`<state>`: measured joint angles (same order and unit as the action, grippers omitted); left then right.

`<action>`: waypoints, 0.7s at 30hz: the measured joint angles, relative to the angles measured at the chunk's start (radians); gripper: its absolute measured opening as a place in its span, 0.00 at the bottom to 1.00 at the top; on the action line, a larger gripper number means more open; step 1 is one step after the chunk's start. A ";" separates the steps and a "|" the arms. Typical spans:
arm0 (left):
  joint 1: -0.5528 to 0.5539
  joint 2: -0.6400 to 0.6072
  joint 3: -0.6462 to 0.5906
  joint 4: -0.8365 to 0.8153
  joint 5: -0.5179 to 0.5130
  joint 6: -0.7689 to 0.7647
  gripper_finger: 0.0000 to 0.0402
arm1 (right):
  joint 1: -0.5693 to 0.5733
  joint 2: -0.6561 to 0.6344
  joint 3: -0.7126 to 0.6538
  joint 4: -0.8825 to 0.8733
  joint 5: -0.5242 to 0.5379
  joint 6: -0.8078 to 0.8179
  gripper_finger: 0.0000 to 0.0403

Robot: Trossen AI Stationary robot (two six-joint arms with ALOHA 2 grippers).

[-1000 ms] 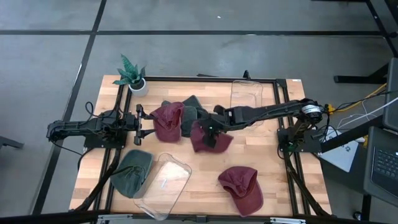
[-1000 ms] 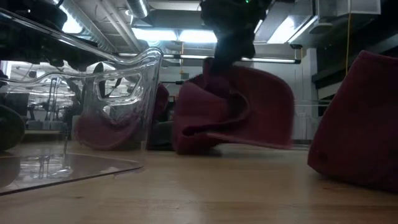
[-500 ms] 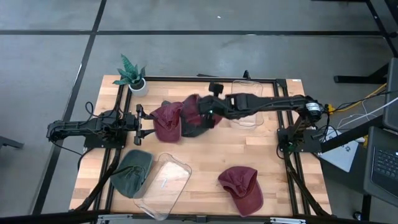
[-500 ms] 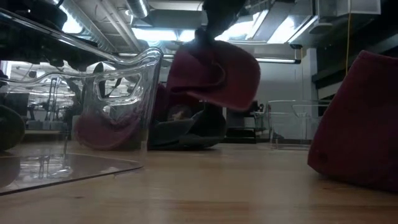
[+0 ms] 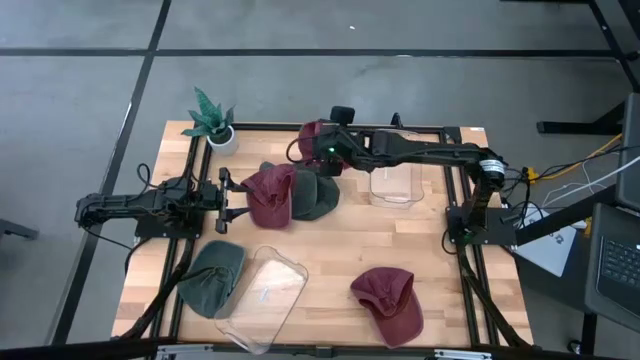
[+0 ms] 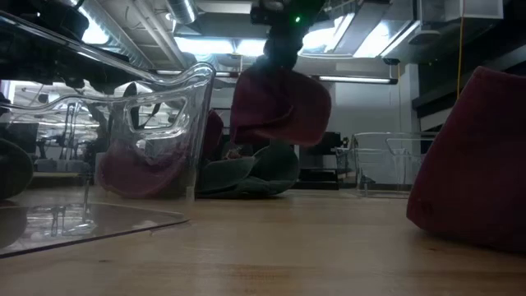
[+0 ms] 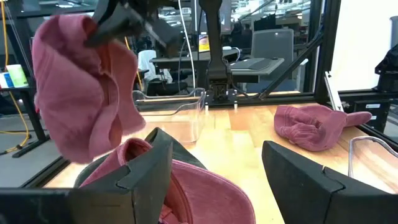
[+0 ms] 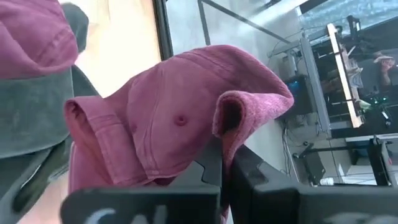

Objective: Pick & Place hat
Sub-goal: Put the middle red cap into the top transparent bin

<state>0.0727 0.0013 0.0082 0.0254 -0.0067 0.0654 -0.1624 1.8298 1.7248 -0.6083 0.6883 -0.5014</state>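
**Maroon hat aloft, carry step under way**

High view: the right gripper (image 5: 322,150) held a maroon hat (image 5: 312,133) clamped above the table's far edge, near the clear bin (image 5: 393,172).

Low view: the hat (image 6: 279,107) hung clear of the wood.

Left wrist view: the left gripper (image 7: 214,171) waited, fingers apart.

Right wrist view: fabric sat pinched between closed fingers (image 8: 211,165). Next, judged: lower it onto the nearby green hat, then release.
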 joint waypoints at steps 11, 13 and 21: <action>0.000 0.000 0.000 0.000 0.000 0.000 0.61 | 0.081 0.075 0.000 -0.027 -0.012 0.131 0.01; 0.000 0.000 0.000 0.000 0.000 0.000 0.61 | 0.103 0.075 0.000 -0.050 -0.012 0.190 0.01; 0.000 0.000 0.000 0.000 0.000 0.000 0.61 | 0.178 0.078 0.000 -0.196 -0.199 0.554 0.02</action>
<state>0.0727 0.0015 0.0082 0.0254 -0.0067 0.0654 0.0158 1.9079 1.7245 -0.8045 0.4897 0.0524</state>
